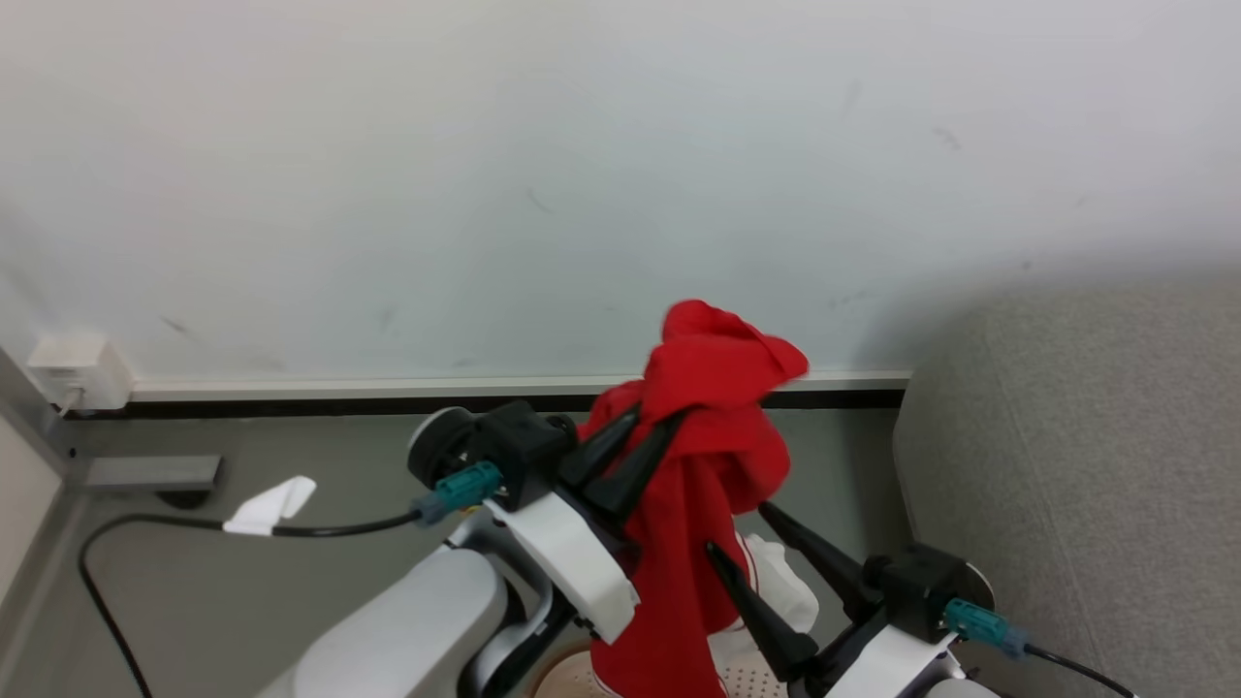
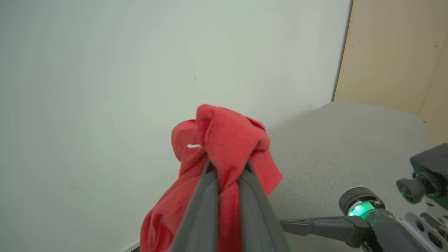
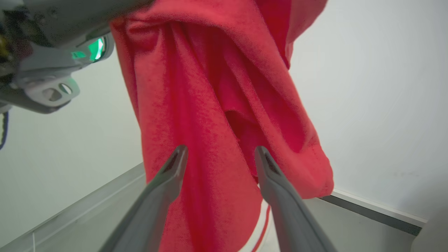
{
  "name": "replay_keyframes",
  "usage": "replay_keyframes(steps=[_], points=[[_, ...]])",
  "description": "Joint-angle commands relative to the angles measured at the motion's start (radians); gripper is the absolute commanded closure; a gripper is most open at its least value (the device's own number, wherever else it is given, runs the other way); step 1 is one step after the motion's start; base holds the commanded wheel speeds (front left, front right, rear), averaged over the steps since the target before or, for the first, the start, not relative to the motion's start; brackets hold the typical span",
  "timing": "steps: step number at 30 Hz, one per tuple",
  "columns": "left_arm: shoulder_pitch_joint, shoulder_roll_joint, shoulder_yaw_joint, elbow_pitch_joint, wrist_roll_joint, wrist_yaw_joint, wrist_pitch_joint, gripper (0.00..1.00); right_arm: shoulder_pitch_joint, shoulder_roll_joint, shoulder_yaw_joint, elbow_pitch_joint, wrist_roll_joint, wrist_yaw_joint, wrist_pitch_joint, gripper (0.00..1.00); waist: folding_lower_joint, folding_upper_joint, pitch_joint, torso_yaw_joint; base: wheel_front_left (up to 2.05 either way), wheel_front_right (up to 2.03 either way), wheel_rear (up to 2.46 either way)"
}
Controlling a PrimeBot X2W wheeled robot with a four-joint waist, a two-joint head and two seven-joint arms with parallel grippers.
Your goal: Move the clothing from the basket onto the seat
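**Head view.** L gripper (image 1: pixel 659 419) is raised at centre and clenched on a bunch of the clothing (image 1: pixel 717 388). Red fabric bulges above the fingertips and hangs in a long fold down to the basket (image 1: pixel 560 681), at the near edge btw. the two arms. A white panel w/ red stripes shows low on the garment. R gripper (image 1: pixel 737 528) is lower and to the right, fingers spread, gripping nothing, pointing up-left at the hanging fold. Seat (image 1: pixel 1066 465) is at right, its far end against the wall (image 1: pixel 582 145). A black cable (image 1: pixel 330 529) w/ a white tag crosses the floor (image 1: pixel 320 485) at left.

**L wrist view.** The cloth is pinched btw. both fingers (image 2: pixel 201 203), w/ the seat beyond at right.

**R wrist view.** The fold hangs just beyond the parted fingers (image 3: pixel 164 182); contact cannot be told.
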Motion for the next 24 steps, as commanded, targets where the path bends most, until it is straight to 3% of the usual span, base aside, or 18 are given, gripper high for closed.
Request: replay_keyframes(steps=[1, 20, 21, 23, 24], points=[[-0.004, -0.005, -0.003, 0.004, 0.011, -0.005, 0.002, 1.0, -0.013, -0.005, 0.013, 0.013, 0.008, -0.002, -0.003, 0.0, -0.0001, 0.0, -0.005, 0.012, 0.0, 0.0, 0.0], [-0.017, -0.108, -0.096, 0.009, -0.004, -0.06, 0.021, 1.0, -0.111, 0.044, 0.118, 0.215, 0.087, -0.002, -0.002, 0.0, -0.0001, 0.0, -0.026, 0.132, 0.0, 0.0, 0.0], [-0.018, -0.11, -0.095, 0.01, -0.005, -0.06, 0.021, 1.0, -0.113, 0.047, 0.116, 0.218, 0.089, -0.002, -0.002, 0.26, -0.0001, 0.0, -0.025, 0.135, 0.0, 0.0, 0.0], [-0.02, -0.11, -0.091, 0.013, -0.009, -0.055, 0.018, 1.0, -0.113, 0.053, 0.111, 0.216, 0.093, -0.002, -0.002, 1.0, -0.0001, 0.0, -0.023, 0.138, 0.0, 0.0, 0.0], [-0.021, -0.109, -0.088, 0.015, -0.009, -0.054, 0.017, 1.0, -0.111, 0.054, 0.111, 0.214, 0.094, -0.002, -0.002, 1.0, -0.0001, 0.0, -0.022, 0.138, 0.0, 0.0, 0.0]])
